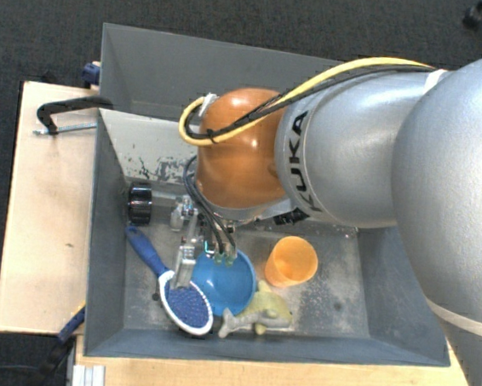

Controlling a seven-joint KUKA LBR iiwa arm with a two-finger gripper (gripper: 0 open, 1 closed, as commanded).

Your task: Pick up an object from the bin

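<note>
My gripper hangs below the orange wrist cover, low in the bin's middle, just over the left rim of a blue bowl. A blue hairbrush with a white-rimmed head lies at the bowl's left, its handle running up-left. The gripper's lower end is close to the brush's neck and the bowl's edge; I cannot tell whether it touches either. An orange cup stands upright to the right of the bowl.
A black cylinder lies near the left wall. A pale yellow toy figure rests against the front wall beside the bowl. The arm and its orange cover hide part of the bin's back and right side.
</note>
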